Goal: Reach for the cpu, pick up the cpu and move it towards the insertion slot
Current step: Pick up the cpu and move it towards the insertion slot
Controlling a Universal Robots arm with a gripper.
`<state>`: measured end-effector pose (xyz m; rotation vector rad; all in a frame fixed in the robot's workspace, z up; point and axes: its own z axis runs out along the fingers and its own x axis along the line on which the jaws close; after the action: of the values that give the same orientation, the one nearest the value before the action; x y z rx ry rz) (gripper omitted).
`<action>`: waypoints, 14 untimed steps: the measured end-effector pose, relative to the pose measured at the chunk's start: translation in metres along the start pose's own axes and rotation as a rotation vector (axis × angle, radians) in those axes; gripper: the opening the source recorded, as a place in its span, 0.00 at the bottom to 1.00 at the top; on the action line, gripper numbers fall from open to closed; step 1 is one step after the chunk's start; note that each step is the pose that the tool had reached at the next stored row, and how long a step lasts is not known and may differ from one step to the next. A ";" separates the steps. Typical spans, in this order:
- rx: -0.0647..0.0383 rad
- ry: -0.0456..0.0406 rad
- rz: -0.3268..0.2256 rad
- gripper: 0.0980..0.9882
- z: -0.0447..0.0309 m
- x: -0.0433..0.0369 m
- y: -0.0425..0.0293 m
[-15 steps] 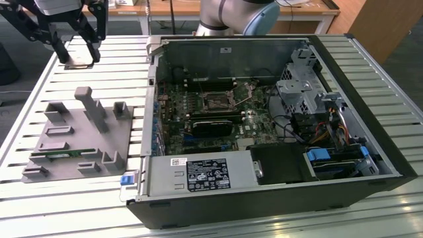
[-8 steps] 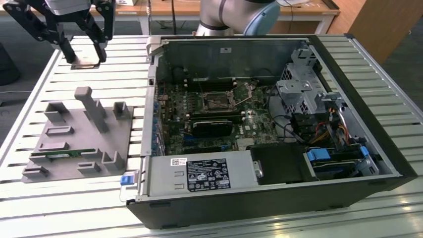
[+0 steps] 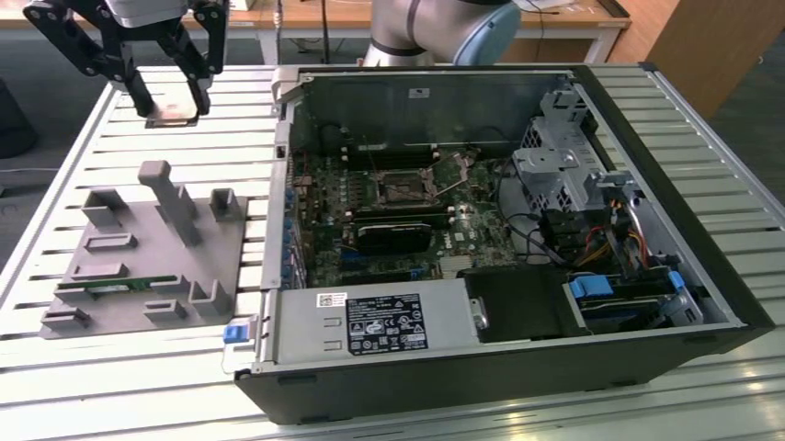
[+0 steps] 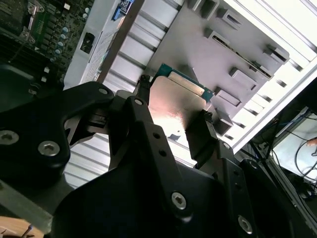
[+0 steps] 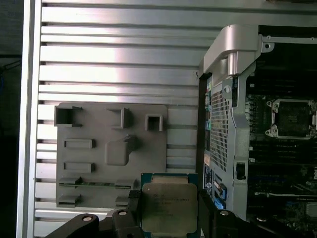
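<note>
Right now I am looking down on a slatted metal table (image 3: 147,386) that is carrying everything, with wooden desks (image 3: 576,14) showing behind it in the room. Biggest on it is the open computer case (image 3: 687,276), lying on its side toward the exterior view's right, its green board (image 3: 405,220) facing up. On that board the insertion slot (image 3: 402,187) is sitting uncovered, a dark square in a silvery frame; I am also seeing it in the first wrist view (image 5: 292,118). Beside the case, toward the exterior view's left, the grey moulded tray (image 3: 123,276) is resting on the slats, with a narrow green memory stick (image 3: 117,288) lying in one of its grooves.

Above the table beyond the tray, well apart from the case, the gripper (image 3: 172,114) is hanging in the air. Its two black fingers (image 4: 205,136) are clamping the cpu (image 5: 169,207) by opposite edges, silver top showing in both wrist views, so the chip is lifted clear of the tray and not yet over the socket.
</note>
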<state>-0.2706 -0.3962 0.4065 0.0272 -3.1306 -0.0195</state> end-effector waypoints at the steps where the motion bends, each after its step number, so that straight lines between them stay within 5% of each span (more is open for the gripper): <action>1: 0.000 0.0000 0.000 0.50 0.0000 -0.0015 0.0000; 14: 0.000 -0.0001 0.000 0.50 -0.0002 -0.0219 -0.0004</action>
<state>-0.2487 -0.3962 0.4065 0.0273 -3.1306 -0.0195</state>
